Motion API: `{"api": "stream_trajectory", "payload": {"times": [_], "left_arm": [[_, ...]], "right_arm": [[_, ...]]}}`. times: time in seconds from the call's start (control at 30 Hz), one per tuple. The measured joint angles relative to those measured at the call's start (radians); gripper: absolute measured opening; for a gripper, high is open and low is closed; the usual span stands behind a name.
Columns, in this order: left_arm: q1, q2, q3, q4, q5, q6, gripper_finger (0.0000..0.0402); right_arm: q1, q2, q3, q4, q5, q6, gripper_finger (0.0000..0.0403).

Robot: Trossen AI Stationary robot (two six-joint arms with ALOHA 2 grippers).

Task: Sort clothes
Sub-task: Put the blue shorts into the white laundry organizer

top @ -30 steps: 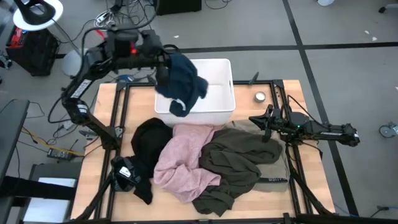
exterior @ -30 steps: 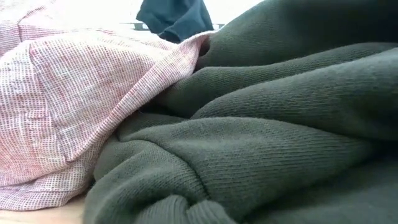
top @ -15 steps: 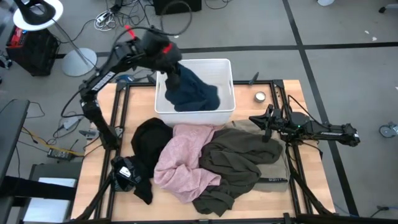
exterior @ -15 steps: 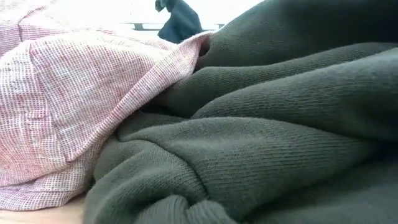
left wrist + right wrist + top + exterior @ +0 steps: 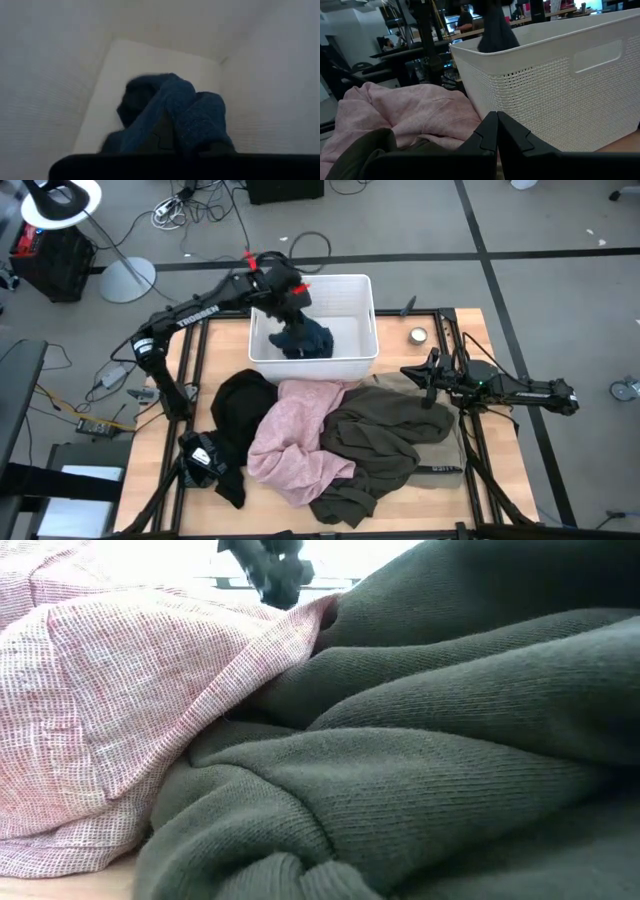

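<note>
Teal garment (image 5: 303,341) (seemingly) under left hand (image 5: 284,298)

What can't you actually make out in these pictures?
- Left gripper, high view: its fingers are hidden by its own wrist and the teal-blue garment in the white bin.
- Low view: pink garment and olive garment block the table.
- The grey-beige garment shows only partly.
- Right gripper looks shut.

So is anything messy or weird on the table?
Mostly a messy heap: the black garment, pink garment and olive garment lie crumpled, overlapping, in front of the white bin. The black one trails toward the table's near edge. Nothing looks damaged.
</note>
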Motion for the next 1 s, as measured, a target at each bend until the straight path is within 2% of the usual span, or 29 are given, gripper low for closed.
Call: {"api": "stream_trajectory", "payload": {"times": [0.23, 0.4, 0.63, 1.0], "left_arm": [[0.016, 0.000, -0.207, 0.188, -0.001, -0.103, 0.0001], [0.024, 0.000, -0.293, 0.287, -0.074, -0.307, 0.0001], [0.035, 0.017, -0.313, 0.345, -0.122, -0.428, 0.0014], [0.038, 0.081, -0.313, 0.353, -0.083, -0.450, 0.0101]], "right_arm": [[0.000, 0.000, 0.000, 0.000, 0.000, 0.000, 0.0007], [0.000, 0.000, 0.000, -0.001, 0.000, 0.000, 0.0007], [0.000, 0.000, 0.000, -0.001, 0.000, 0.000, 0.0007], [0.000, 0.000, 0.000, -0.001, 0.000, 0.000, 0.0007]]}}
